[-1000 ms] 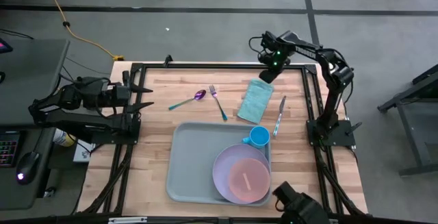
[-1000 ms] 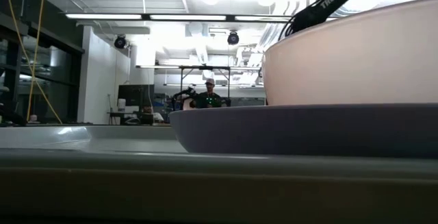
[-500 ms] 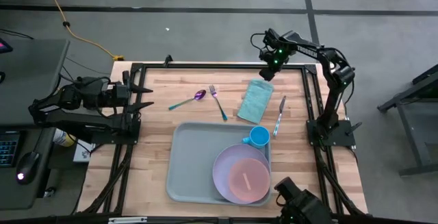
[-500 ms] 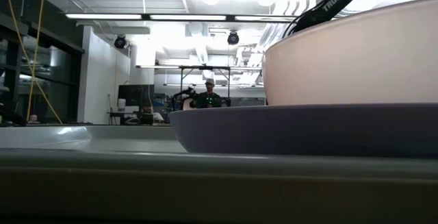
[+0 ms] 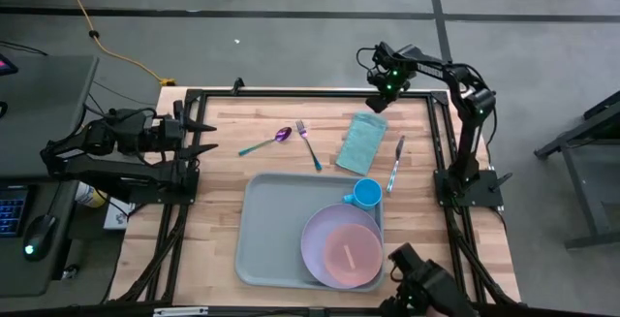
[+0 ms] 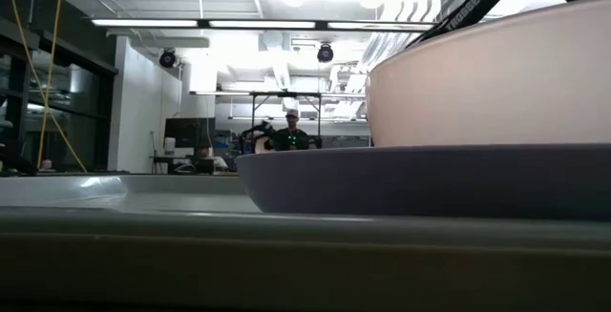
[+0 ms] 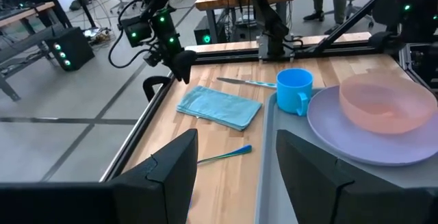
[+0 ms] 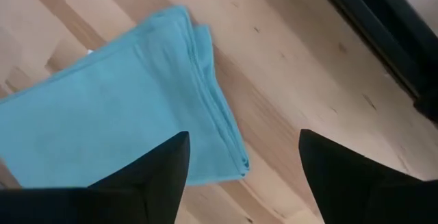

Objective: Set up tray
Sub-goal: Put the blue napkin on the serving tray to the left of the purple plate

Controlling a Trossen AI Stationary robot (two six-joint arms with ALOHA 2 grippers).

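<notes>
The pale grey-green tray (image 5: 276, 235) lies at the table's near middle. On it rest a lavender plate (image 5: 320, 244) bearing a pink bowl (image 5: 351, 256), and a blue cup (image 5: 366, 194) at its far right corner. A folded teal napkin (image 5: 362, 142) lies flat on the wood beyond the tray. My right gripper (image 5: 375, 105) hangs open over the napkin's far end, pointing down; in its wrist view the napkin's corner (image 8: 226, 148) lies below the spread fingers (image 8: 243, 138). My left gripper (image 5: 201, 134) waits open at the table's left edge.
A knife (image 5: 396, 162) lies to the right of the napkin. A blue-handled fork (image 5: 309, 144) and a spoon (image 5: 266, 143) lie to its left on the wood. A black frame (image 5: 291, 92) runs around the table. Bare wood shows left of the tray.
My right arm has sunk a little toward the napkin's far end. Nothing on the table has moved.
</notes>
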